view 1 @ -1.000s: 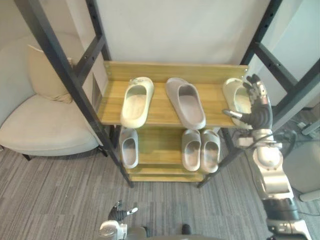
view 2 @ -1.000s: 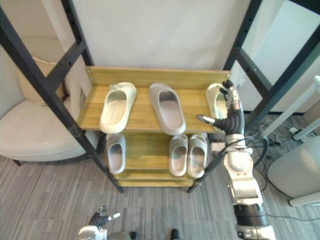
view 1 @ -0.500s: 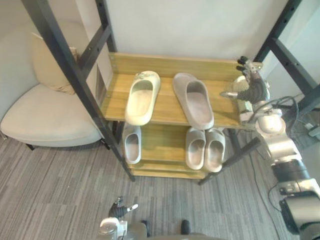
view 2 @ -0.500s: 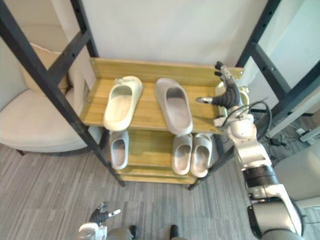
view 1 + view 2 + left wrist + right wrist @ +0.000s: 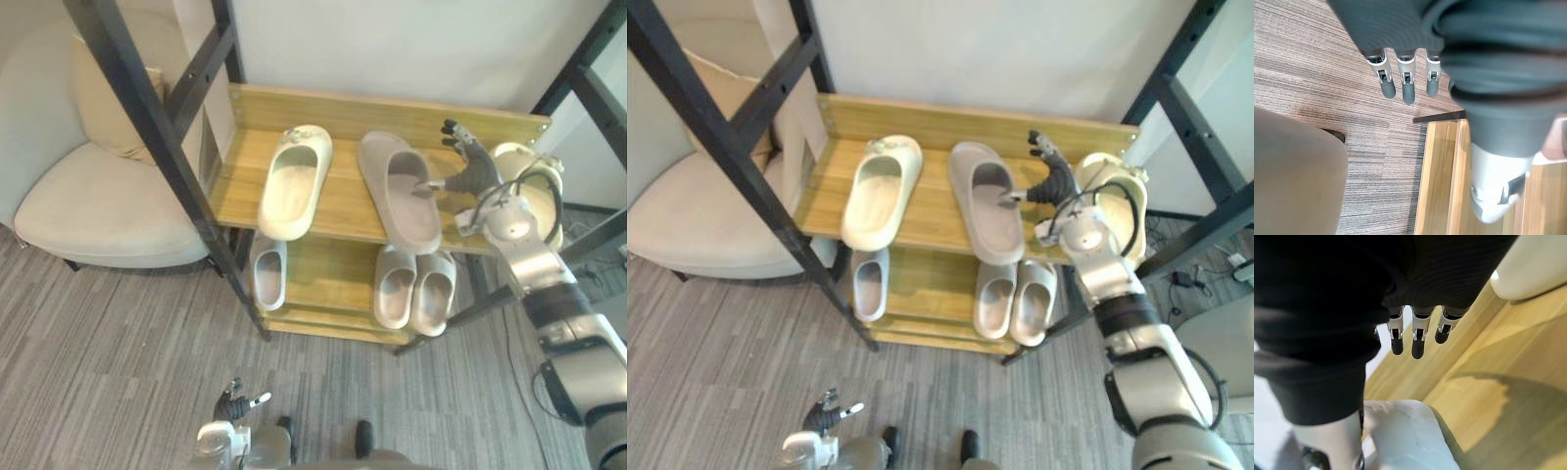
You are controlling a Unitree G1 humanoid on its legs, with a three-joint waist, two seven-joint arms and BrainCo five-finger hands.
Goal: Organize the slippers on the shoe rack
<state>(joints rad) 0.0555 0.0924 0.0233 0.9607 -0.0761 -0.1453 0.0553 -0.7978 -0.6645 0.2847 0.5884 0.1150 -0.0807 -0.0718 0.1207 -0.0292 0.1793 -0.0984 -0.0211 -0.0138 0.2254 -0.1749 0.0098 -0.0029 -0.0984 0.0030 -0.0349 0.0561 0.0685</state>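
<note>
Hovering open, right robot hand (image 5: pixel 472 168), thumb at grey slipper (image 5: pixel 397 196)

Home-like room: cream armchair (image 5: pixel 98 201), grey carpet (image 5: pixel 108 372), wooden shoe rack (image 5: pixel 343 201).

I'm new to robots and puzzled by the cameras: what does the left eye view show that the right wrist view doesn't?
Left eye view adds: the rack, a cream slipper on the left of its top shelf, three slippers below, an armchair, the left hand near the floor. Right wrist view adds: the right hand close up, fingers straight above that shelf. Both: that hand, the top shelf, the grey slipper near its thumb, another cream slipper.
</note>
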